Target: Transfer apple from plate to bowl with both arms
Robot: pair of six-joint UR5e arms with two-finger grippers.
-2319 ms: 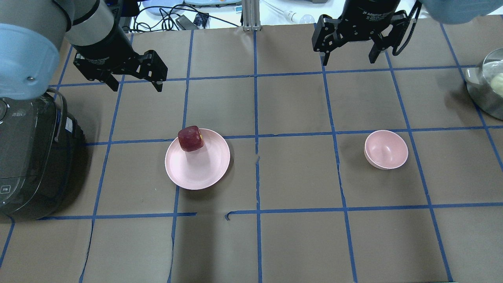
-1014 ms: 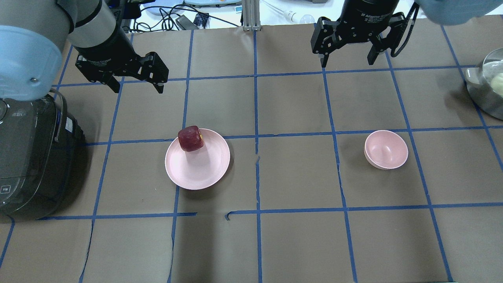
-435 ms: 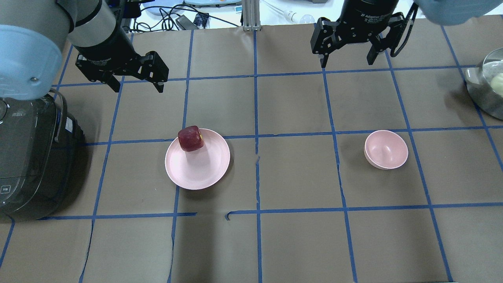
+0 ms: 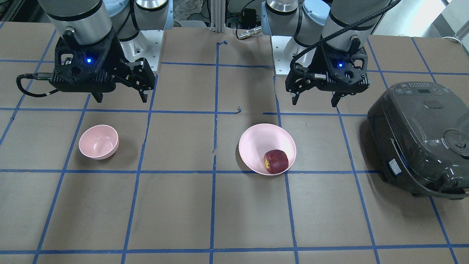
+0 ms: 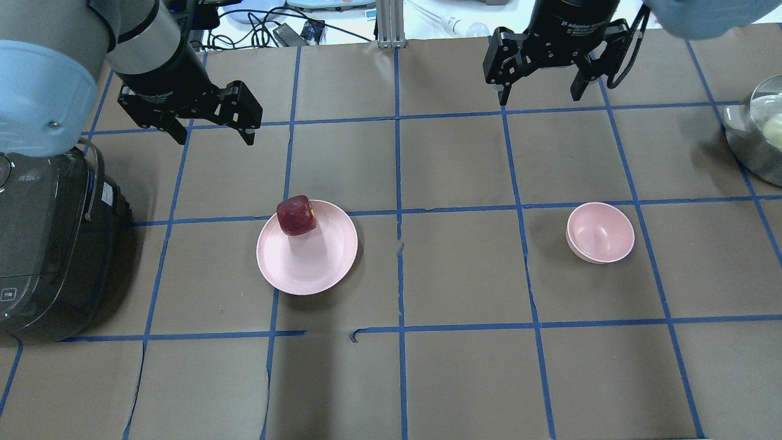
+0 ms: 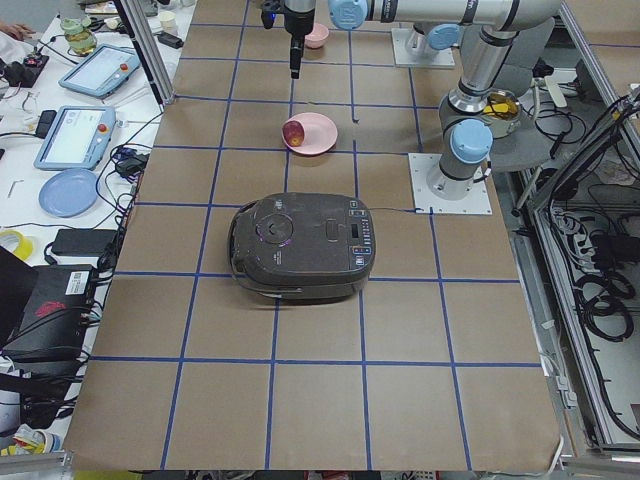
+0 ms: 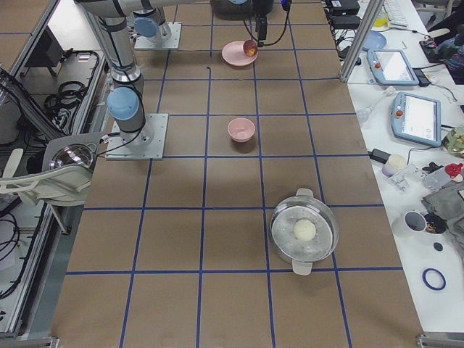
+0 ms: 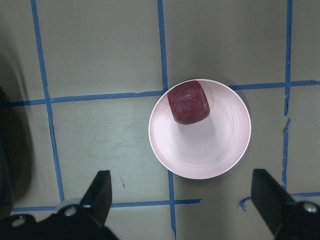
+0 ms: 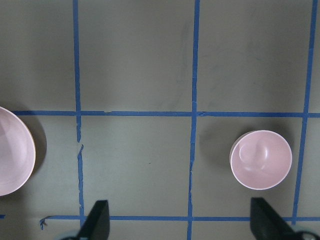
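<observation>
The dark red apple [image 5: 297,215] lies at the far edge of the pale pink plate [image 5: 317,263]; both show in the front view (apple [image 4: 276,161], plate [image 4: 256,143]) and the left wrist view (apple [image 8: 188,102], plate [image 8: 210,150]). The small pink bowl [image 5: 600,233] stands empty to the right, also in the front view [image 4: 99,141] and the right wrist view [image 9: 261,159]. My left gripper [image 5: 212,131] hangs open and empty, high and beyond the plate to its left. My right gripper [image 5: 540,91] hangs open and empty, high beyond the bowl.
A dark rice cooker [image 5: 43,244] stands at the table's left end. A metal pot [image 5: 757,137] with a pale ball in it sits at the right end. Blue tape lines grid the brown table [image 5: 458,275]. Cables and devices lie past the far edge.
Neither gripper has moved. The apple, plate and bowl have not moved.
</observation>
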